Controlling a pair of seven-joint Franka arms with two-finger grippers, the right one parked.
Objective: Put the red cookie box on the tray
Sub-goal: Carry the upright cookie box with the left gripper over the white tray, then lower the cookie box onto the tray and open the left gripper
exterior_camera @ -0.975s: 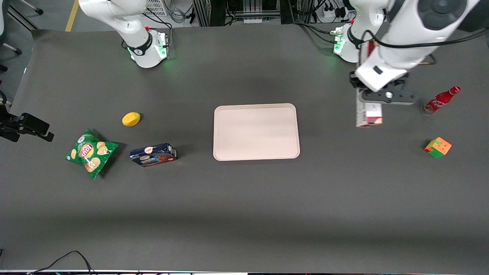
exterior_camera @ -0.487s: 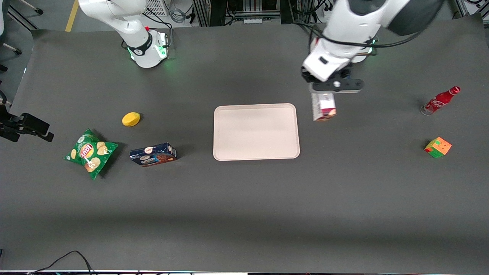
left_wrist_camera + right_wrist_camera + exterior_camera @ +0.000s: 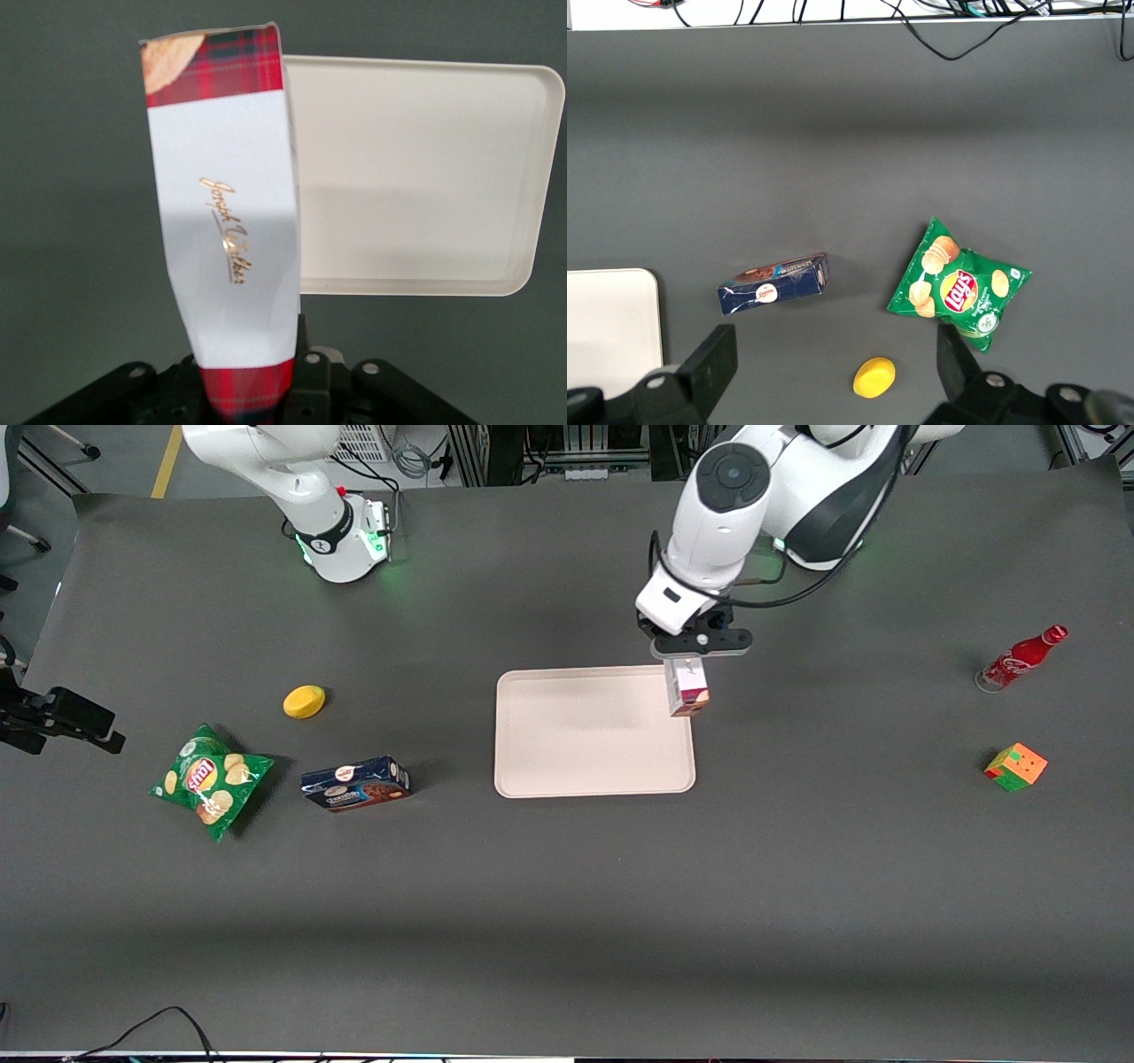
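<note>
Carrying step in hand, by the look of it: claw point(image 3: 687, 657) clamped on the red cookie box point(image 3: 687, 689), holding it by one end so that the carton hangs lengthwise below the fingers, clear of the worktop point(image 3: 567, 921); in the front view the box sits over the rim of the tray point(image 3: 594, 731) at the edge toward the working arm's end, at the corner farther from the front camera; in the left wrist view, white label band and plaid end of the red cookie box point(image 3: 229, 230) plain against the dark surface, with the tray point(image 3: 416, 177) just beside it and partly under its long edge.

Not yet set down; box still off the tray floor, only at its margin.

Next move, as a judgement: carry on toward the tray's middle so the whole length falls inside the rim; then lower, and stand the hanging carton upright on its narrow end in the tray; part the fingers only once the box rests.

Elsewhere on the worktop and well apart: dark blue cookie box point(image 3: 355, 784), chip bag point(image 3: 209, 779), yellow lemon-like thing point(image 3: 304, 701), red bottle point(image 3: 1021, 657), colour cube point(image 3: 1015, 767); none in the path.
</note>
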